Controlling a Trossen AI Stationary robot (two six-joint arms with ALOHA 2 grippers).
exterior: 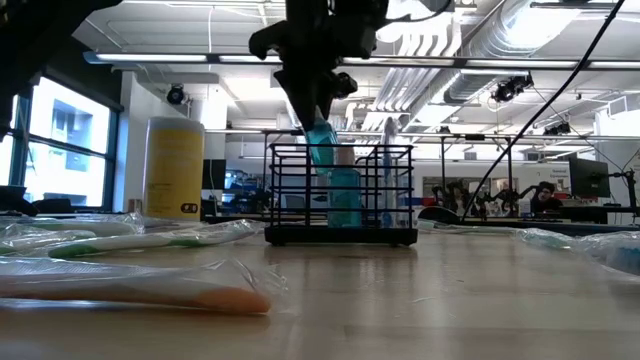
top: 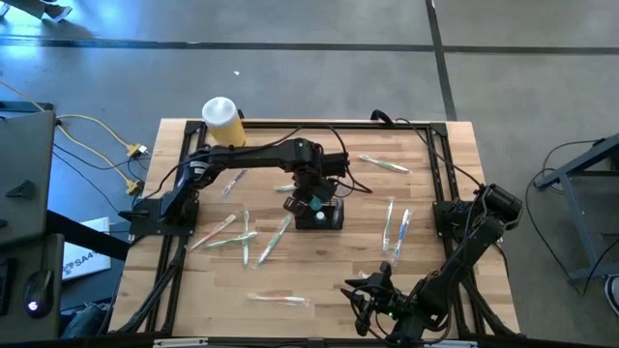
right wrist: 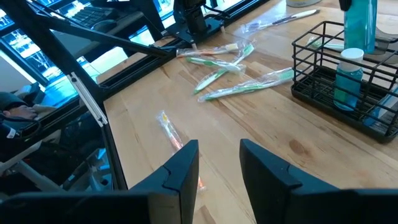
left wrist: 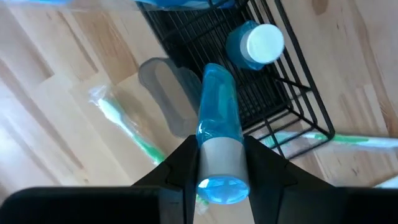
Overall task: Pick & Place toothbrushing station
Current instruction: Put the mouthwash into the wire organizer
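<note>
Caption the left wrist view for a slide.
Left gripper holds a blue tube above the black caddy.

The surface point(top: 319, 266) is showing pale matt wood planks; the toothbrushing station point(exterior: 340, 195) is looking like black wire metal.

Your left arm is stretched out from its base at the tabletop's left edge, reaching toward the middle, wrist bent so the left pincer point(top: 308, 201) points downward. Its two dark fingers point(left wrist: 180, 168) are clamped on either side of a blue tube with a pale collar point(left wrist: 219, 140), gripping it near the capped end, with the tube angled out ahead of them. Your right arm is folded back near the tabletop's front right corner, elbow raised, idle. The right pincer point(right wrist: 219, 163) is held well above the wood, fingers parted with nothing between them.
</note>
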